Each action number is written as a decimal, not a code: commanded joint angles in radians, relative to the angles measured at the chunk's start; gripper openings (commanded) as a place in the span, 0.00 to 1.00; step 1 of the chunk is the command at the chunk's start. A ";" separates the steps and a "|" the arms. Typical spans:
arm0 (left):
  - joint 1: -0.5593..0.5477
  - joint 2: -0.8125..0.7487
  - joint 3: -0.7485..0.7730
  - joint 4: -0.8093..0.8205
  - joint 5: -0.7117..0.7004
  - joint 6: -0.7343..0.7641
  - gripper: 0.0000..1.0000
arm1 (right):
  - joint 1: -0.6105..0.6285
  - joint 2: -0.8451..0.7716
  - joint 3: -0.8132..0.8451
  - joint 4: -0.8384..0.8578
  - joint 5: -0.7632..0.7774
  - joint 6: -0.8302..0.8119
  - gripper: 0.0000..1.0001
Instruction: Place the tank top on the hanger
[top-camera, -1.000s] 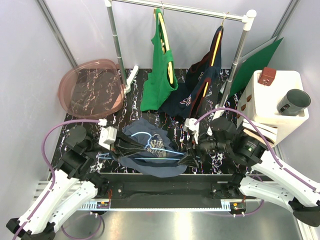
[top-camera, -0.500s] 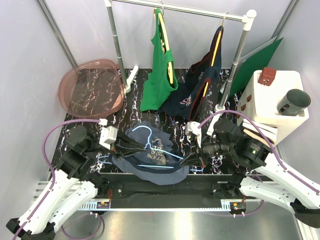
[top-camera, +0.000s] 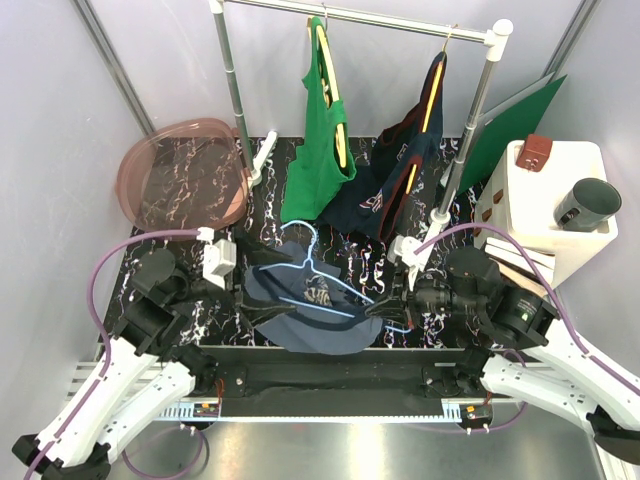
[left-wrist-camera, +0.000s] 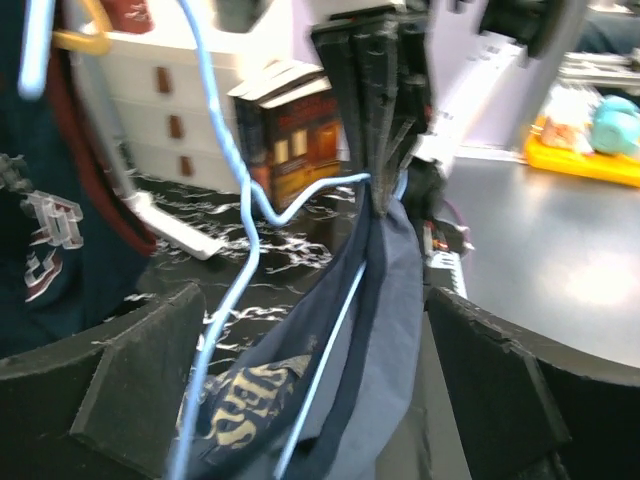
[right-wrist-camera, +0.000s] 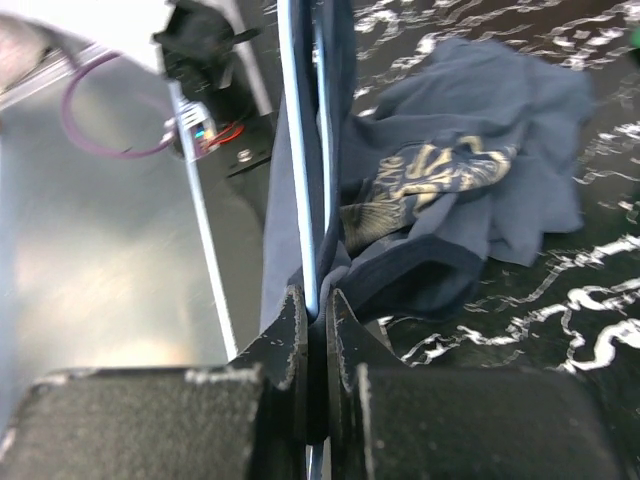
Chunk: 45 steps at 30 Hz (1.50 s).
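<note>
The slate-blue tank top (top-camera: 300, 328) lies bunched on the dark marbled table between the arms, its light graphic (right-wrist-camera: 440, 170) facing up. The thin light-blue hanger (top-camera: 318, 268) runs through it, hook toward the back. My right gripper (top-camera: 378, 312) is shut on the hanger's right end together with a fold of the top. In the right wrist view its gripper (right-wrist-camera: 316, 318) pinches the blue wire (right-wrist-camera: 297, 150) and the fabric (right-wrist-camera: 500, 110). My left gripper (left-wrist-camera: 310, 400) stands wide open, with the tank top (left-wrist-camera: 390, 330) and hanger (left-wrist-camera: 240, 220) between its fingers, untouched.
A rail at the back carries a green tank top (top-camera: 322, 140) and a navy top (top-camera: 400, 175) on yellow hangers. A pink basin (top-camera: 185, 185) sits back left. A white drawer box (top-camera: 545, 200) with a dark cup (top-camera: 587, 205) and books (left-wrist-camera: 300, 130) stand at the right.
My left gripper has opened and let go of the tank top. My right gripper has shut on the hanger's end. The hanger's hook now points toward the back.
</note>
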 joint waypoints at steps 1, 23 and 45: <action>0.000 -0.004 0.004 0.055 -0.229 -0.024 0.99 | 0.007 -0.016 -0.020 0.112 0.184 0.056 0.00; 0.003 -0.033 0.093 -0.556 -1.316 -0.193 0.99 | 0.011 0.452 0.487 0.008 0.625 0.062 0.00; 0.026 -0.144 0.013 -0.536 -1.267 -0.170 0.99 | -0.028 1.255 1.664 -0.267 0.918 0.071 0.00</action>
